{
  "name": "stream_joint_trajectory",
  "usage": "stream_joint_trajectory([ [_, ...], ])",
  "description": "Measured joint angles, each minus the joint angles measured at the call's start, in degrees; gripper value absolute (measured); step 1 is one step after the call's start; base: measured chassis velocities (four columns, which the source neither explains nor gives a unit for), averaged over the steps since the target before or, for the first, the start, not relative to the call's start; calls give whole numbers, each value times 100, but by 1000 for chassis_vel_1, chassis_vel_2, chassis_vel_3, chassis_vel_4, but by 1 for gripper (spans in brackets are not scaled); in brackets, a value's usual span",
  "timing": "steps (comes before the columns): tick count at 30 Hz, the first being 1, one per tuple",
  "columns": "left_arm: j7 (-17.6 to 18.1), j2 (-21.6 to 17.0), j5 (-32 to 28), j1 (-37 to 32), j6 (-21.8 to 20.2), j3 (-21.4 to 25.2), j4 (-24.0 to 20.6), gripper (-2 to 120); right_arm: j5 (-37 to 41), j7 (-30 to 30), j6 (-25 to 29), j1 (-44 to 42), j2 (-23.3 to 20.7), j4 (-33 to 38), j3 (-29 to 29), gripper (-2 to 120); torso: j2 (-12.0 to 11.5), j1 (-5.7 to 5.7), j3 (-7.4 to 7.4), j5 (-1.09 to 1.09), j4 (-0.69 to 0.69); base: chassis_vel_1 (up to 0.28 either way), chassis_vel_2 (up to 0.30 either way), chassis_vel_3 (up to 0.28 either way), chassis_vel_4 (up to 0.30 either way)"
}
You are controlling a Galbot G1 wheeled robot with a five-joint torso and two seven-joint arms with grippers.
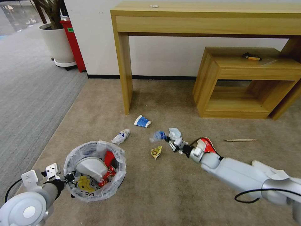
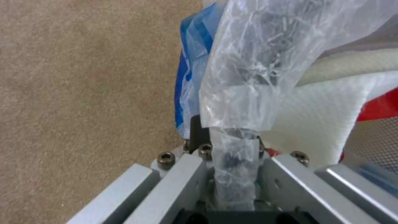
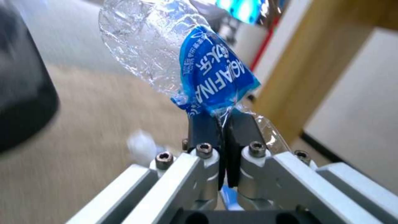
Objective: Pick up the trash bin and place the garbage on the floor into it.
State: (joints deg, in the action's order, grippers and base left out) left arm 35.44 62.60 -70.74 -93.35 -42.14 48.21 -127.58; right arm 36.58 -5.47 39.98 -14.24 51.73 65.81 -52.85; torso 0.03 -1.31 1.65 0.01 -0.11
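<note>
A crushed clear bottle [image 3: 182,59] with a blue label is pinched in the closed right end effector [image 3: 224,124] above the beige carpet [image 1: 175,188], while the left end effector [image 2: 232,146] clamps the bag-lined rim of the trash bin [image 1: 94,171], which already holds litter.

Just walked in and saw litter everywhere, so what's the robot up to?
It's clearing litter off the carpet. The left gripper is clamped on the bin's bagged rim; a slipper and red wrappers are already inside. The right gripper pinches a crushed bottle above the floor. A paper cup and other scraps remain.
</note>
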Motion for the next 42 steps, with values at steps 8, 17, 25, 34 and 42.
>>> stream_joint_trajectory([
  [8, 82, 30, 26, -19, 0, 27, -55, 0, 369, 160, -213, 769, -137, 1361, -481, 0, 0, 0, 0, -1, 0, 0, 0, 0, 0],
  [17, 99, 39, 26, -48, 0, 59, -116, 0, 607, 318, -377, 1471, 12, 2251, -995, 0, 0, 0, 0, 0, 0, 0, 0, 0, 0],
  [25, 129, 9, -4, -9, 0, 77, -121, 0, 749, 662, -607, 1973, 318, 3024, -1474, 0, 1, 0, 0, -1, 0, 0, 0, 0, 0],
  [34, 165, 0, -44, 36, 0, 95, -97, 0, 731, 883, -686, 1949, 563, 3200, -1916, 0, 1, 1, 0, -1, -1, 0, 0, 0, 0],
  [42, 212, 38, -62, 55, 0, 119, -99, 0, 736, 1112, -757, 1749, 1037, 3192, -2104, 0, 1, 0, 0, -1, 0, 0, 0, 0, 0],
])
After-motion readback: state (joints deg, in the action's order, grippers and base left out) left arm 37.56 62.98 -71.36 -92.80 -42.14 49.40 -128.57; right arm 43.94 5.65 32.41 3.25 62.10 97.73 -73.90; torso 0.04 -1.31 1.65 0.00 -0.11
